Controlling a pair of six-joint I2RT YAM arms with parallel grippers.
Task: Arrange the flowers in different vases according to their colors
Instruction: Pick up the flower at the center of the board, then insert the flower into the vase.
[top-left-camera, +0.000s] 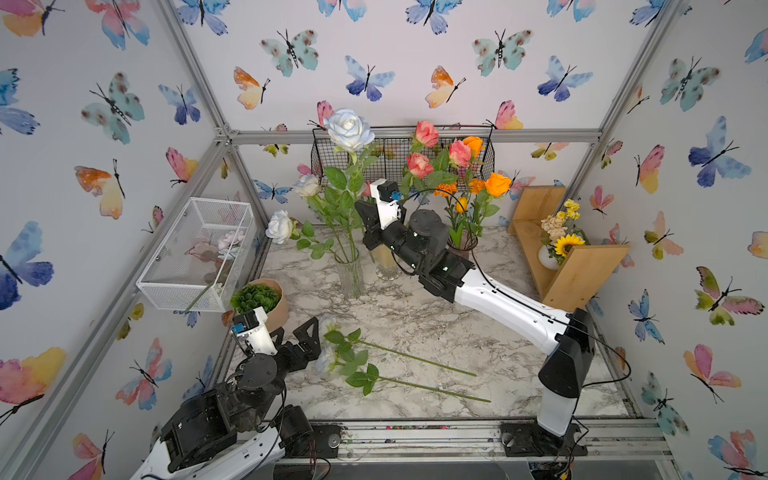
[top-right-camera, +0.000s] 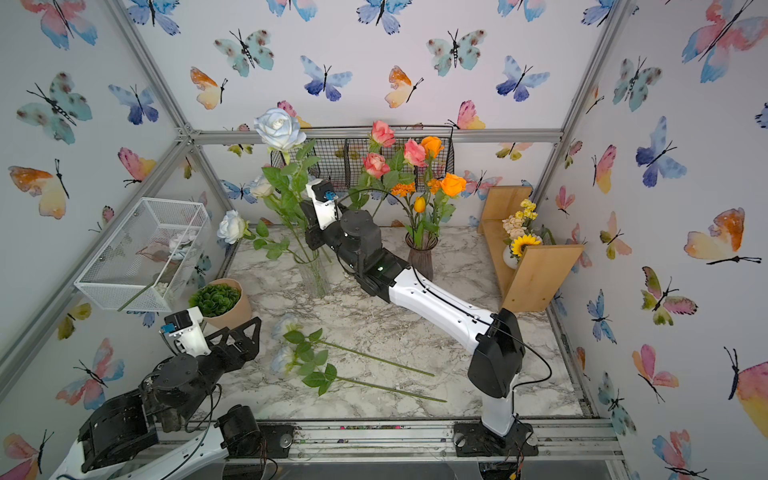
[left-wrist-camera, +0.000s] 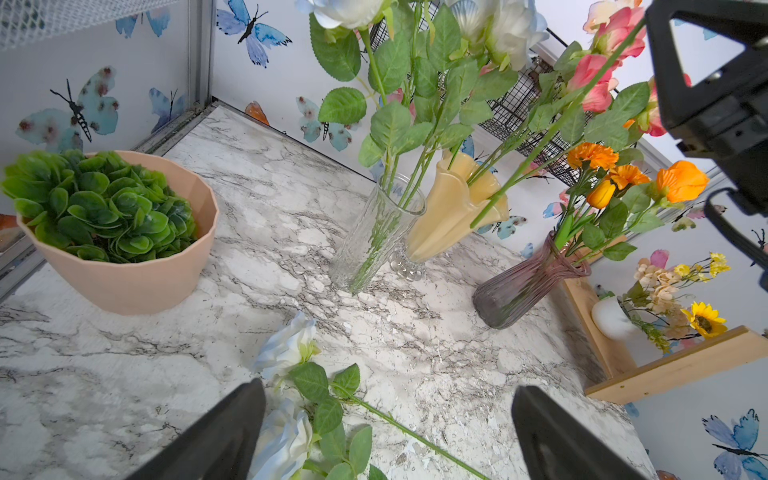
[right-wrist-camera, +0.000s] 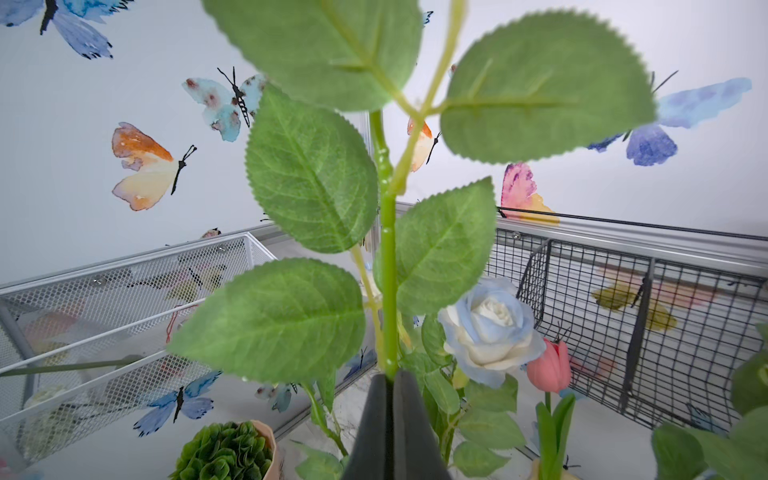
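White-blue rose (top-left-camera: 348, 129) rises at upper centre of a top view, its stem clenched in the right tool (right-wrist-camera: 390, 382) near the clear glass vase (top-left-camera: 351, 274). Left tool (left-wrist-camera: 386, 401) hangs released over two roses (top-left-camera: 326, 361) lying at lower centre.

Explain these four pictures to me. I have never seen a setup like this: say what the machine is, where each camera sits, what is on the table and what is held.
This is a robot with two arms at a marble table. Two pictures look down from overhead, side by side. The other two come from a camera on each wrist. The right end effector is shut on the stem of a white-blue rose, near the clear vase that holds white roses. The left end effector is open and empty, by two white-blue roses lying on the table. A yellow vase holds pink roses, and a purple vase holds orange flowers.
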